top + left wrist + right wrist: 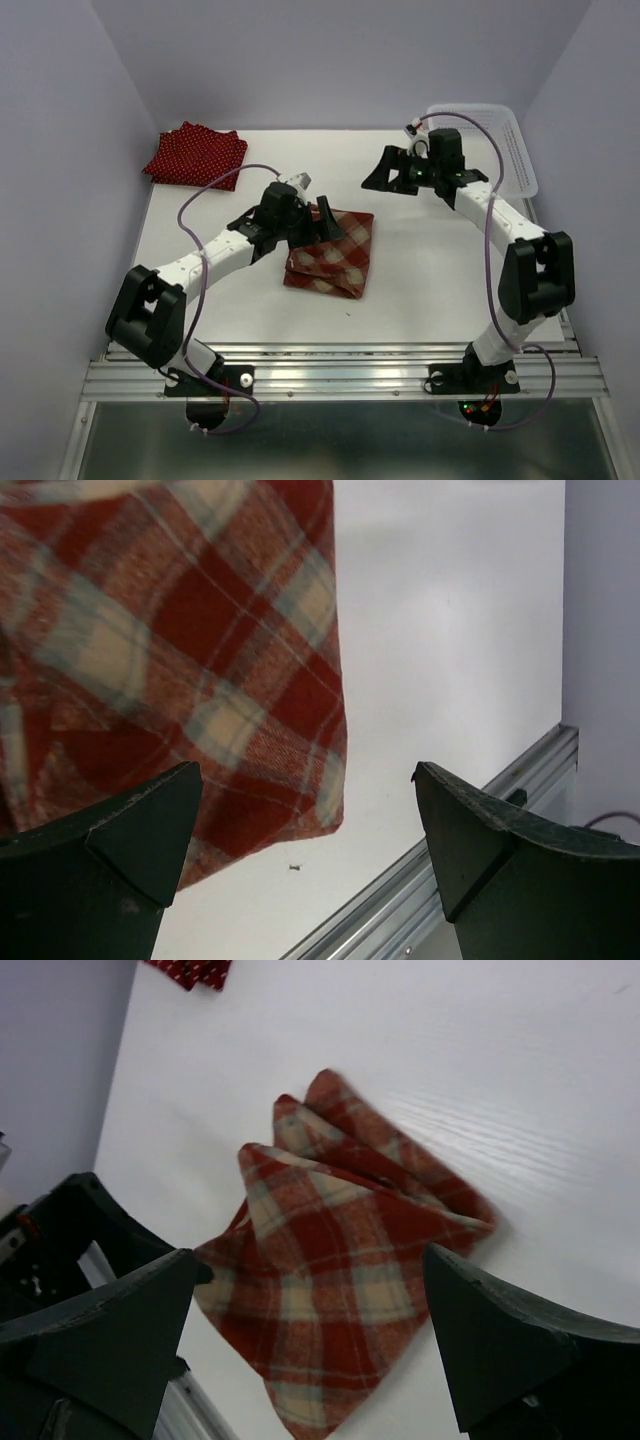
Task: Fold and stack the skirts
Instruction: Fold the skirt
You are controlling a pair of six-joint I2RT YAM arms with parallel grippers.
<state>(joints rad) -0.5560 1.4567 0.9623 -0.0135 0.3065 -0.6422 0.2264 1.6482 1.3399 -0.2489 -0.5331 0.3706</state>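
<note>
The red-and-cream plaid skirt (335,257) lies folded in a rough square at the middle of the table, with several layered corners showing in the right wrist view (345,1260). My left gripper (325,222) hangs open over its back left edge, with cloth under one finger (110,845) and nothing between the jaws (307,775). Farther back and to the right, my right gripper (385,172) is also open and empty above bare table, looking down at the plaid (310,1260). Dark red polka-dot skirt cloth (195,153) lies folded in the back left corner (190,970); I cannot tell how many pieces it is.
A white mesh basket (505,140) stands at the back right, behind the right arm. The metal rail (450,880) runs along the table's near edge. A tiny dark speck (294,867) lies on the table near the plaid's corner. Walls close in on the left, right and back.
</note>
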